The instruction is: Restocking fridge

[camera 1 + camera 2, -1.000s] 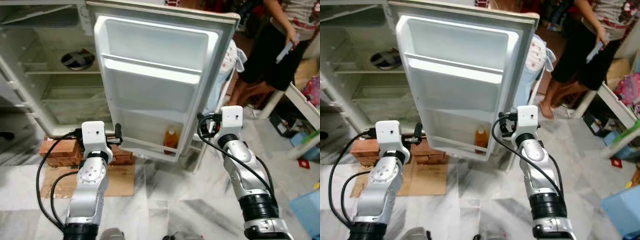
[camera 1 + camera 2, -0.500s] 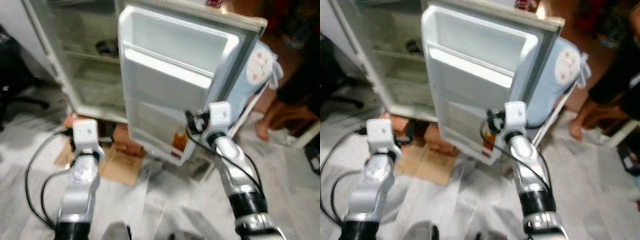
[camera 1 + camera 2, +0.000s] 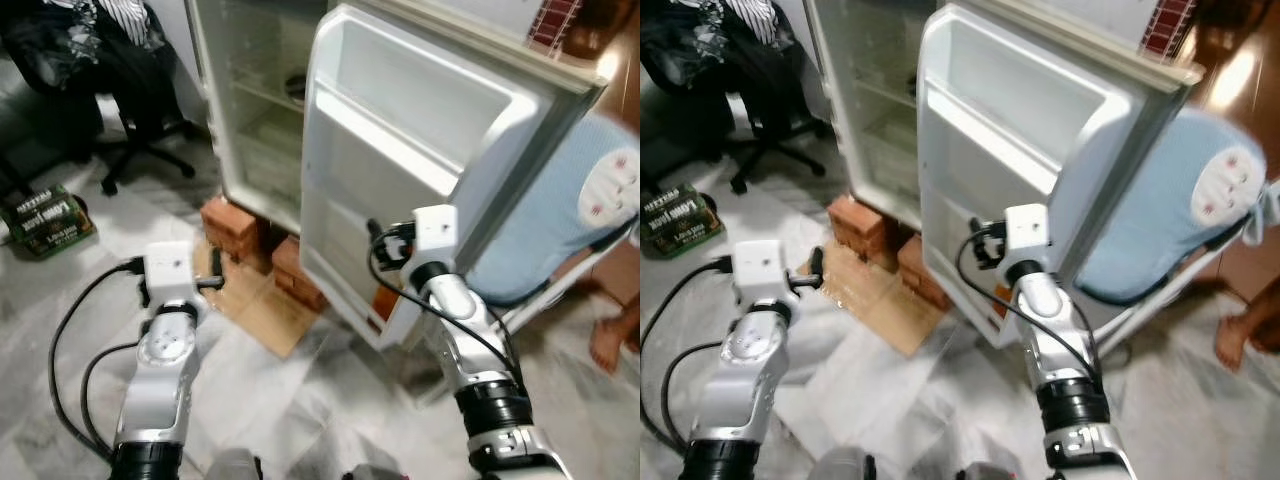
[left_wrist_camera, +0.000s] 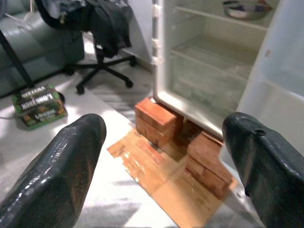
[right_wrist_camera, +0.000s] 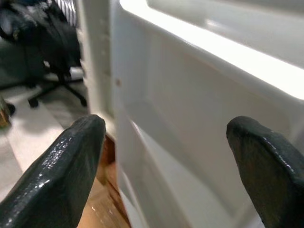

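The white fridge (image 3: 250,110) stands open, with its door (image 3: 400,170) swung out toward me. An orange bottle (image 3: 384,300) stands in the door's lowest shelf, mostly hidden behind my right arm. A metal bowl (image 4: 246,8) rests on an upper shelf inside. My left gripper (image 4: 164,128) is open and empty, held low and pointing at the bricks under the fridge. Close to the door's inner face, my right gripper (image 5: 166,128) is also open with nothing between its fingers.
Red bricks (image 3: 232,225) prop up the fridge, with flattened cardboard (image 3: 268,312) on the marble floor before them. A black office chair (image 3: 120,110) and a green box (image 3: 45,215) are at the left. A blue padded board (image 3: 560,230) leans behind the door; a person's foot (image 3: 608,345) is at right.
The whole view has swung left and tilted, so the camera moved; chair and green box came into sight, the person mostly left it. Both arms keep their posture, grippers still open.
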Robot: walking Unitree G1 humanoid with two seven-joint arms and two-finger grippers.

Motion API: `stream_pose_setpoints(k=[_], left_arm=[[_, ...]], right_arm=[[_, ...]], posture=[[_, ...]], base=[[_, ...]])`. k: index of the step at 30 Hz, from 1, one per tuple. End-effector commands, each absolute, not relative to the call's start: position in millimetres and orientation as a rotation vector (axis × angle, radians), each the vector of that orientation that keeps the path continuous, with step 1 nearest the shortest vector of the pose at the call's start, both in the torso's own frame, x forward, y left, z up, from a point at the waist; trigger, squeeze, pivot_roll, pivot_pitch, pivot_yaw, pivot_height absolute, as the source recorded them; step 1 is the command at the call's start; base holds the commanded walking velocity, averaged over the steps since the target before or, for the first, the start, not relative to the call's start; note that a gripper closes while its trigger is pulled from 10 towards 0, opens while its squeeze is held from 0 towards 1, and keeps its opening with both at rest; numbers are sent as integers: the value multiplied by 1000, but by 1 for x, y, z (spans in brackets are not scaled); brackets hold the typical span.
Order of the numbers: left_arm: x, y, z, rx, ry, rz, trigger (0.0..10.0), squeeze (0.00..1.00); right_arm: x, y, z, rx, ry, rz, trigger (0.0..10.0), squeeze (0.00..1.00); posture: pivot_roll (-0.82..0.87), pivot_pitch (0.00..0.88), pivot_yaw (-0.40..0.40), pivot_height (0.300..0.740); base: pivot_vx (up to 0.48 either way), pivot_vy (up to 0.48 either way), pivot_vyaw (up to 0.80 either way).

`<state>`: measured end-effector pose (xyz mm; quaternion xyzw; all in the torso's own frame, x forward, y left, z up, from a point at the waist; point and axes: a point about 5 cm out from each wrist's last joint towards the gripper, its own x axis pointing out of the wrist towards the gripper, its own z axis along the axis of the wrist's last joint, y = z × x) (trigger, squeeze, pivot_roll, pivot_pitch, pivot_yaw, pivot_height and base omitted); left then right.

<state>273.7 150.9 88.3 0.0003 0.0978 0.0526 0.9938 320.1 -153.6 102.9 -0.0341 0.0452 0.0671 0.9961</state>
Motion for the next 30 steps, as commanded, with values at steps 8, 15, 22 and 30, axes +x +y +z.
stream_pose_setpoints(k=[8, 15, 22, 30], left_arm=[[276, 160, 92, 9, 185, 129, 10000, 0], [276, 159, 93, -9, 175, 132, 10000, 0], [277, 158, 93, -12, 178, 125, 10000, 0], [278, 158, 93, -5, 179, 116, 10000, 0]], right_arm=[[323, -148, 107, -53, 71, 145, 10000, 0], [312, -149, 96, -58, 129, 330, 10000, 0], [292, -170, 66, -132, 338, 498, 10000, 0], [284, -199, 48, -214, 533, 542, 10000, 0]], posture=[[21, 31, -40, 740], [23, 33, -41, 740], [19, 35, -40, 740], [19, 27, -34, 740]], base=[[296, -122, 209], [0, 0, 0], [0, 0, 0], [0, 0, 0]])
